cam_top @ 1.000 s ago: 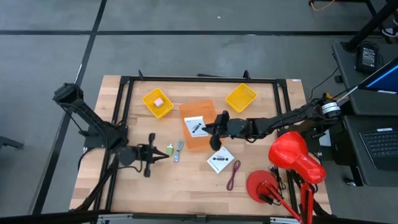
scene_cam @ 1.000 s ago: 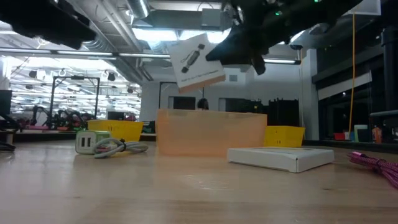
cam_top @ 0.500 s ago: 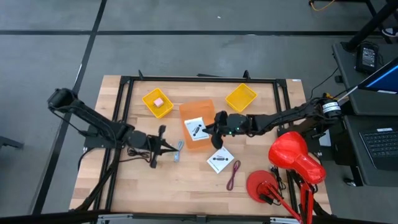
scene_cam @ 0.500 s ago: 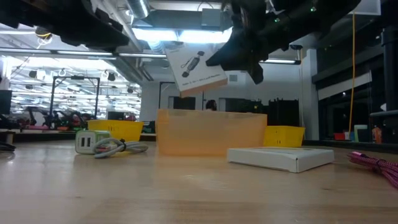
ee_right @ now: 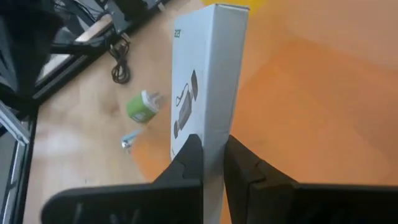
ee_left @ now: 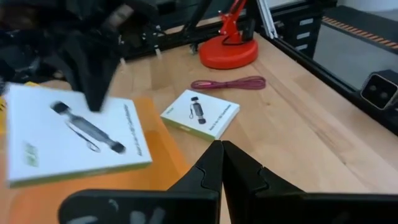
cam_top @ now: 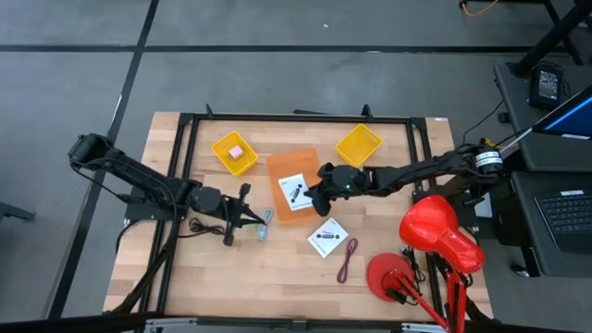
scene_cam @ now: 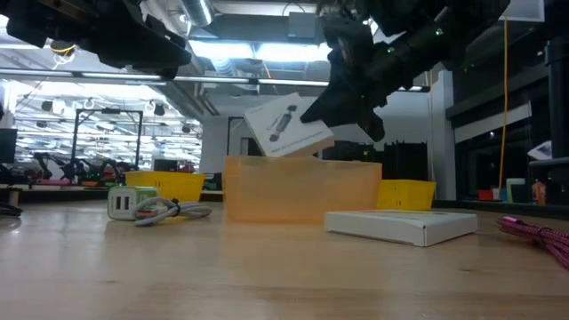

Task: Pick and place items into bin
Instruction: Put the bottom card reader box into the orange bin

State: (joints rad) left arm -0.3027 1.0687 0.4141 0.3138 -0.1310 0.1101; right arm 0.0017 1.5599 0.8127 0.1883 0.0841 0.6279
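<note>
Holding one white box (cam_top: pixel 295 192) by its edge, the right gripper (cam_top: pixel 317 194) has its jaws clamped on it above the open orange bin (cam_top: pixel 283 165); in the right wrist view the box (ee_right: pixel 208 74) stands on edge between the two dark fingers (ee_right: pixel 186 163), its printed face turned sideways, with orange bin floor behind it. In the low view the box (scene_cam: pixel 289 127) hangs tilted just over the bin's (scene_cam: pixel 302 188) upper rim, not yet resting inside. Second white box (cam_top: pixel 327 238) lies flat on the tabletop (cam_top: pixel 277 277) in front of the bin, apart from both arms; a dark-red cord (cam_top: pixel 348 260) lies just beside it. Left gripper (cam_top: pixel 246 216) sits well above the tabletop on the bin's left side, jaws together and holding nothing, its tips near the green cube (cam_top: pixel 252 222) and the blue-grey tool (cam_top: pixel 265 227), which lie next to each other; the tips touch neither. Black cord (cam_top: pixel 205 228) lies under that arm. Pink block (cam_top: pixel 237 151) sits in the left yellow tray (cam_top: pixel 231 154); a second yellow tray (cam_top: pixel 358 144) stands beside the bin's right rear corner. Red lamp (cam_top: pixel 435 231) occupies the tabletop's right front corner.
</note>
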